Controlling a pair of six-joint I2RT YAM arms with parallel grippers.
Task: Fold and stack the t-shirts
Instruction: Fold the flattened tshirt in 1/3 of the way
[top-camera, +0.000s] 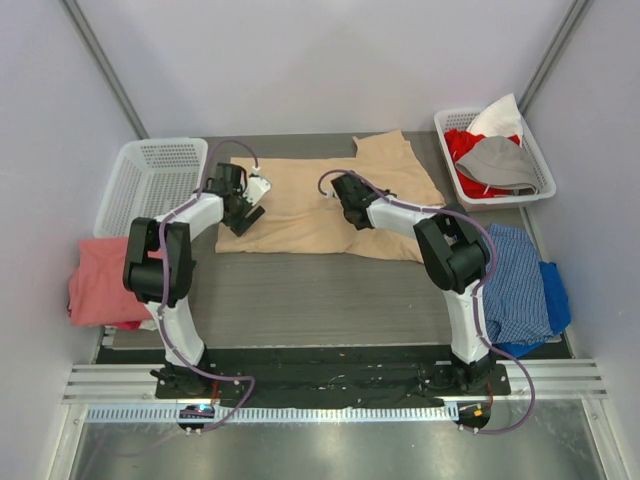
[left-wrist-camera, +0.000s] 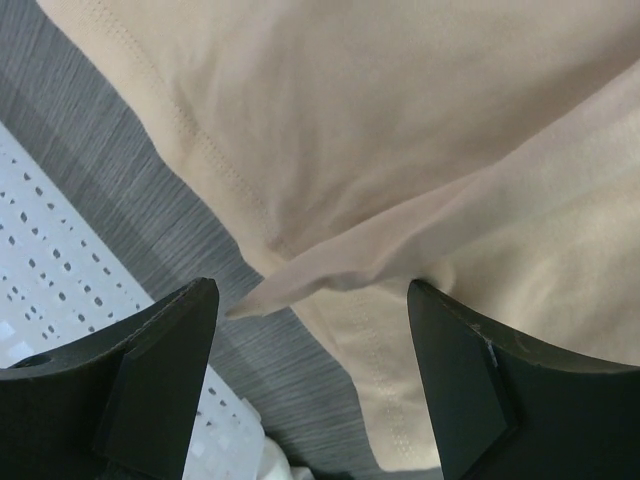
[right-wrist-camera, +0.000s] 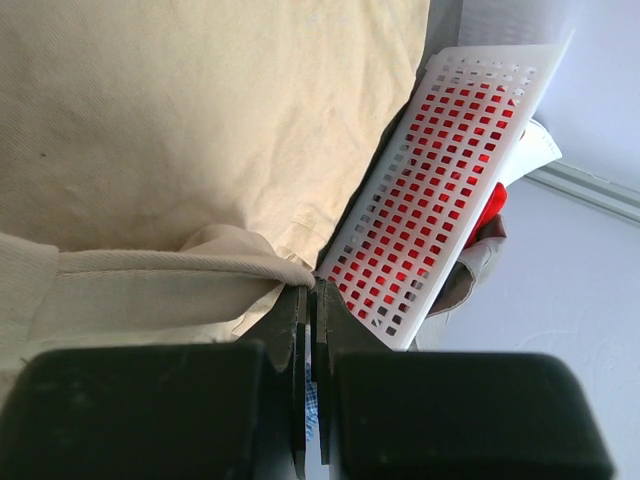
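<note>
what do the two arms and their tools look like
The left arm and right arm have white links joined by bulky black joints, and both stand on a black base plate. A thin grey-purple cable loops along each arm. The left tool has broad, wedge-shaped matte black fingers. The right tool is black and blocky too.

Grey wood-grain table (top-camera: 330, 290), matte. Plain pale walls on three sides: back wall (top-camera: 330, 60), left wall (top-camera: 40, 150), right wall (top-camera: 610, 200). Grey diagonal strut (top-camera: 100, 60) in each back corner. Aluminium rail (top-camera: 110, 385) along near table edge, shiny metal sheet (top-camera: 330, 452) below it. Light even, soft, shadows faint.
</note>
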